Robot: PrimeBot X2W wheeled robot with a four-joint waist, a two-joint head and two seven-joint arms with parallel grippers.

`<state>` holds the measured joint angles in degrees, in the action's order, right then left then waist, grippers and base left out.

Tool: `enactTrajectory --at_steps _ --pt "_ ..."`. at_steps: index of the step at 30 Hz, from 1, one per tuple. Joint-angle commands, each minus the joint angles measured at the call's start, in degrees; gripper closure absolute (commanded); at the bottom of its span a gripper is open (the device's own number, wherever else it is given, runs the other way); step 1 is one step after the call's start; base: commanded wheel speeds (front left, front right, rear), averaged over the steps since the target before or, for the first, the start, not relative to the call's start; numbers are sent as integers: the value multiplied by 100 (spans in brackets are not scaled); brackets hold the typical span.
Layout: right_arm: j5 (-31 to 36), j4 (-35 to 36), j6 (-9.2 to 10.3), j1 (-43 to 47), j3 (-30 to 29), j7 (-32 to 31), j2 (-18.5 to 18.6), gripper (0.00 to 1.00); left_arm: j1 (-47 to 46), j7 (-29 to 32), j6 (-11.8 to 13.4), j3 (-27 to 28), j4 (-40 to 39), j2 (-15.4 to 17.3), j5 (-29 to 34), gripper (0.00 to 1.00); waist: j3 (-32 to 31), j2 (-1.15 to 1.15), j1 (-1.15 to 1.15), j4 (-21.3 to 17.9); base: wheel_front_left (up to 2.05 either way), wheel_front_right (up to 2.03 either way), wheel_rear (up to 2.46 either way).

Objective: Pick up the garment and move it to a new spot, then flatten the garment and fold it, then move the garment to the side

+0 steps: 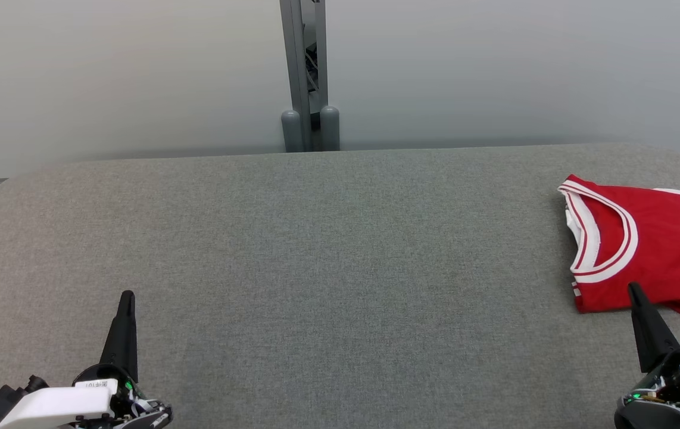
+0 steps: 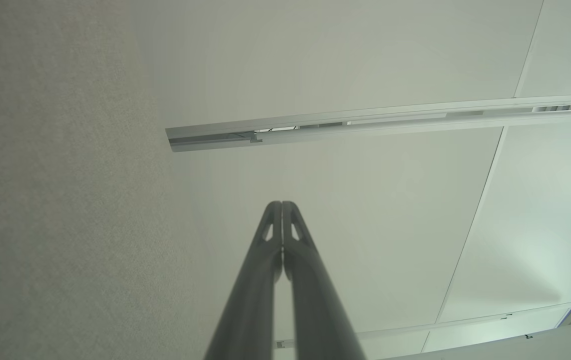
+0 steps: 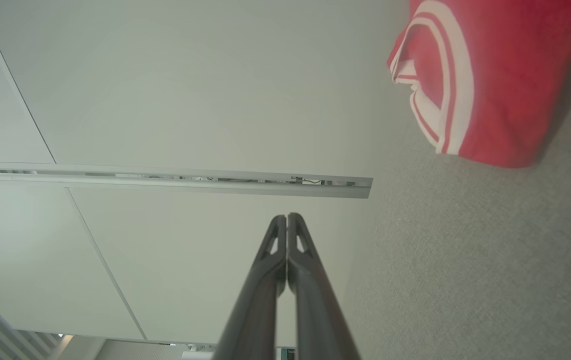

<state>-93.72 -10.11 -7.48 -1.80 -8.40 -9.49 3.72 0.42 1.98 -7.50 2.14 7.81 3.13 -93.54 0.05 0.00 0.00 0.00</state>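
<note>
A red jersey [image 1: 649, 250] with white trim and dark lettering lies folded flat at the far right of the grey table [image 1: 328, 250], partly cut off by the head view's right edge. The right wrist view catches its collar end [image 3: 485, 75] at the upper right. My right gripper [image 1: 635, 289] rests at the lower right, fingers shut and empty, its tip just at the jersey's near edge. In the right wrist view the right gripper [image 3: 287, 217] has its tips pressed together. My left gripper [image 1: 127, 296] sits at the lower left, also shut and empty, with its tips [image 2: 281, 204] touching.
A grey metal post [image 1: 307, 77] stands behind the table's far edge against a pale wall. The table has rounded corners at left and right.
</note>
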Motion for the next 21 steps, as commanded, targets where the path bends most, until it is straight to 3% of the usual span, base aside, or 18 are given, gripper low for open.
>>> enactTrajectory --at_steps 1,21 --pt "15 -6 -1 -48 -20 -24 10 100 -100 10 -23 29 -11 17 6 100 0 0 0 0 0 0 0" --pt "37 -8 -1 -52 -38 -45 -2 100 -101 21 -23 37 -11 11 11 100 0 0 0 0 0 0 0"
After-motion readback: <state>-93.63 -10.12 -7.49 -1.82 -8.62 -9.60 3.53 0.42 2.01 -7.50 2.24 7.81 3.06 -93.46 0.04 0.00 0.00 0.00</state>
